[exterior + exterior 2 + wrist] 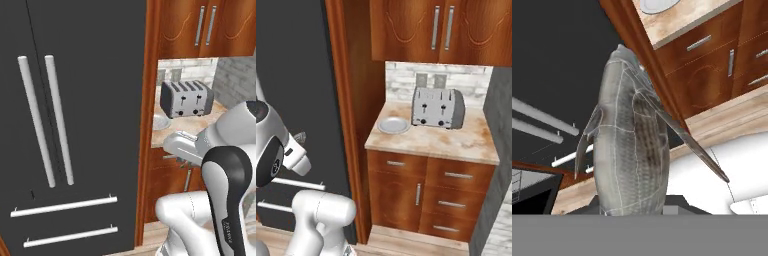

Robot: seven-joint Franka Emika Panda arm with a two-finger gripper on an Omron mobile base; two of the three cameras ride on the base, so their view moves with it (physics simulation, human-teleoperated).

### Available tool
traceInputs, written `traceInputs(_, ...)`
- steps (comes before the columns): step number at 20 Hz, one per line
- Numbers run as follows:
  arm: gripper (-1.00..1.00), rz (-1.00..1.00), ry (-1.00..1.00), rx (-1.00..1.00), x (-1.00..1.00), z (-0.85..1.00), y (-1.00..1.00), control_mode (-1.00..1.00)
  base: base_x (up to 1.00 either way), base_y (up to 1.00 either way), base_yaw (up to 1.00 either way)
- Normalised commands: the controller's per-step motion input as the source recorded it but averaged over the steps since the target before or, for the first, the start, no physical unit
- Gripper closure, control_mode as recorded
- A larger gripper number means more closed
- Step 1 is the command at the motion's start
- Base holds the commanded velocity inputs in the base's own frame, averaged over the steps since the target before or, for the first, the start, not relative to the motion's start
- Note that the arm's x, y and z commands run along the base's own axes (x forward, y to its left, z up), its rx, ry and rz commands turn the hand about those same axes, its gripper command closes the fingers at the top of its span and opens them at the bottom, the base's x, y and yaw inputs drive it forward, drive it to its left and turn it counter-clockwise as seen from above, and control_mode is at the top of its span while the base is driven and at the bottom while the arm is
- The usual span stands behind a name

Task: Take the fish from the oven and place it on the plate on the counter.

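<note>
Grey scaly fish point(629, 150) sticking straight up out of gripper in hand view, jaws pinched on its tail end, so it's held in air, well short of plate point(393, 125). Plate sits on beige counter point(456, 142) just left of silver toaster point(437, 108). Black fridge point(70, 125) on left, wooden cabinets point(421, 192) below counter.

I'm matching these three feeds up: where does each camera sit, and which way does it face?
Left base view: behind the arm's left, facing the black fridge and counter; white arm at lower right.
Right base view: behind its right, facing the counter with plate and toaster; arm at lower left.
Hand view: on the hand, looking along the held fish.
Both base views share counter, plate, toaster.
</note>
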Motion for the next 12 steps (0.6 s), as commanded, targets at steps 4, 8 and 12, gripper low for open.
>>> traceInputs(4, 1.00, 0.00, 0.00, 0.00, 0.00, 0.00, 0.00, 1.00, 0.29, -0.84, 0.03)
traceInputs(8, 1.00, 0.00, 0.00, 0.00, 0.00, 0.00, 0.00, 1.00, 0.78, -0.35, 0.04)
traceInputs(12, 1.00, 0.00, 0.00, 0.00, 0.00, 0.00, 0.00, 1.00, 0.63, -0.49, 0.05)
